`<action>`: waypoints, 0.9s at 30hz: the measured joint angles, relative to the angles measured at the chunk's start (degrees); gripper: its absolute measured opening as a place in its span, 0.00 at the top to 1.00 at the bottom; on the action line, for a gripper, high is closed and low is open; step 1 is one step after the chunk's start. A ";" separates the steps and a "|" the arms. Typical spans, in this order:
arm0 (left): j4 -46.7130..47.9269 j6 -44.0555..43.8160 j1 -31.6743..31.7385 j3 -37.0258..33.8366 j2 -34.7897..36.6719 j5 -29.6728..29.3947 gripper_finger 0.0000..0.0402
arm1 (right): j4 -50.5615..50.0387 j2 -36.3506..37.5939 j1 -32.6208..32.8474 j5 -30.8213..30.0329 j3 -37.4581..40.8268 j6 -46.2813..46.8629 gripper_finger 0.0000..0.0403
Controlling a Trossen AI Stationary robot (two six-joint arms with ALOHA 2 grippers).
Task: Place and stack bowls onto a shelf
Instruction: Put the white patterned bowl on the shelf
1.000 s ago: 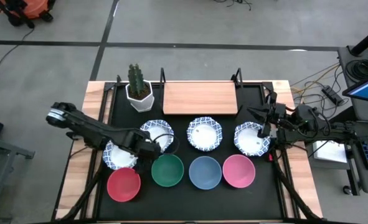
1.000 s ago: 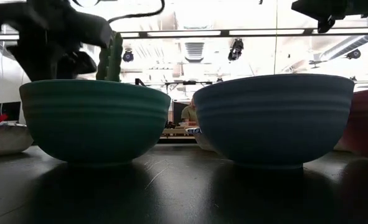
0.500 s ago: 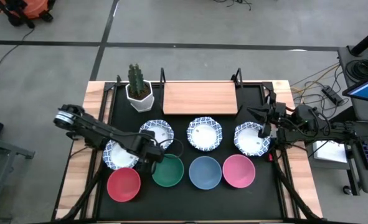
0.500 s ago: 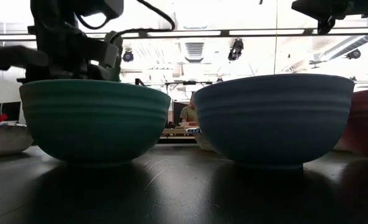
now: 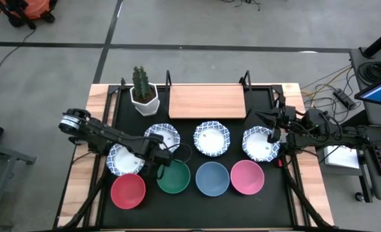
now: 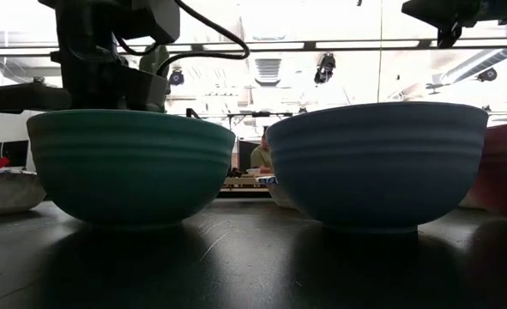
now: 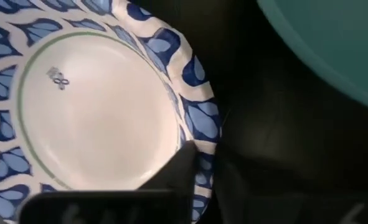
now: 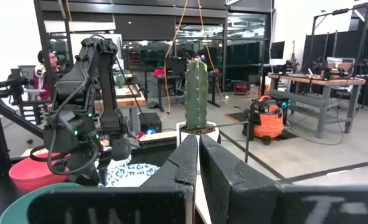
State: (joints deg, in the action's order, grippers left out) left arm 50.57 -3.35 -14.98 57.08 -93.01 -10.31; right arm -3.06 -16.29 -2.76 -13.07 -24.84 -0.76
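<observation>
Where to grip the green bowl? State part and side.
Probably its rim, from above: the green bowl sits upright, mouth open, wall thin. Pinch the edge toward the shelf, nearest the left claw; the blue bowl sits close beside it.

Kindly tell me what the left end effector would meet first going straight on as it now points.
Most likely the edge of the white bowl with a blue patterned rim, though depth is unclear.

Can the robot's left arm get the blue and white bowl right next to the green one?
Probably yes. The left gripper is already right at that patterned bowl's rim, beside the green bowl, with nothing between them.
</observation>
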 joint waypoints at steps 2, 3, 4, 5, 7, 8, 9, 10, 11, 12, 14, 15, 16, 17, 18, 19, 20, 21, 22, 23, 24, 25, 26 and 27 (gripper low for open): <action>0.33 0.30 0.00 0.00 0.38 -0.24 0.98 | -0.27 0.00 0.00 0.01 0.00 0.72 0.98; 0.59 0.33 0.00 0.05 0.57 -0.23 0.98 | -0.34 0.00 0.00 0.01 0.00 0.82 0.98; 0.96 0.34 0.00 0.24 0.76 -0.22 0.98 | -0.47 0.00 0.00 0.01 0.00 0.84 0.98; 1.37 0.35 0.00 0.52 1.08 -0.18 0.98 | -0.62 0.00 0.00 0.01 0.00 0.84 0.98; 3.39 0.35 0.00 1.92 1.77 -0.09 0.99 | -1.05 0.00 0.00 0.00 0.00 0.84 0.98; 4.68 0.35 0.00 2.93 2.00 -0.07 0.99 | -1.14 0.00 0.00 0.01 0.00 0.84 0.98; 6.40 0.35 -0.01 4.27 2.10 0.00 0.99 | -1.09 0.00 0.00 0.01 0.00 0.83 0.98; 8.23 0.40 -0.02 5.85 2.14 0.23 0.99 | -1.08 0.00 0.00 0.00 0.00 0.84 0.98; 10.12 0.60 -0.02 7.76 2.14 0.31 1.00 | -1.08 0.00 0.00 0.01 0.00 0.82 0.98; 11.84 0.78 -0.04 10.00 2.14 0.32 1.00 | -1.08 0.00 0.00 -0.01 0.00 0.84 0.98; 14.72 1.36 -0.09 14.97 2.19 0.33 1.00 | -1.08 0.00 0.00 -0.01 0.00 0.84 0.98; 16.07 1.91 -0.11 17.66 2.21 0.33 1.00 | -1.06 0.00 0.00 0.00 0.00 0.82 0.98; 16.89 2.71 -0.11 20.40 2.21 0.33 1.00 | -1.05 0.00 0.00 0.00 0.00 0.82 0.98; 17.27 3.90 -0.11 23.00 2.21 0.33 1.00 | -1.06 0.00 0.00 0.00 0.00 0.79 0.98; 17.27 5.37 -0.11 25.46 2.21 0.30 1.00 | -1.06 0.00 0.00 -0.01 0.00 0.76 0.98; 16.97 6.95 -0.04 27.61 2.26 -0.22 1.00 | -1.08 0.00 0.00 0.00 0.00 0.74 0.98; 16.67 8.80 0.04 29.52 2.29 -2.06 1.00 | -1.06 0.00 0.00 -0.01 0.00 0.71 0.98; 16.12 10.81 0.09 30.90 2.32 -4.56 1.00 | -1.06 0.00 0.00 -0.01 0.00 0.70 0.98; 15.14 12.95 0.34 31.87 2.32 -7.34 1.00 | -1.06 0.00 0.00 -0.01 0.00 0.63 0.98; 14.03 15.27 0.74 32.48 2.32 -9.62 1.00 | -1.08 0.00 0.00 -0.01 0.00 0.40 0.98; 12.76 17.50 1.35 32.77 2.32 -11.12 1.00 | -1.08 0.00 0.00 -0.01 0.00 0.16 0.98; 11.18 19.62 2.21 32.81 2.32 -11.64 1.00 | -1.07 0.00 0.00 -0.01 0.00 0.12 0.98; 9.21 21.35 3.26 32.69 2.32 -11.67 1.00 | -1.08 0.00 0.00 -0.01 0.00 0.12 0.98; 6.53 22.76 4.50 32.24 2.32 -11.67 1.00 | -1.07 0.00 0.00 -0.01 0.00 0.15 0.98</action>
State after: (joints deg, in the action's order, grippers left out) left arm 57.09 19.41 -10.48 89.32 -90.70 -21.98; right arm -4.14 -16.29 -2.76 -13.08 -24.84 -0.61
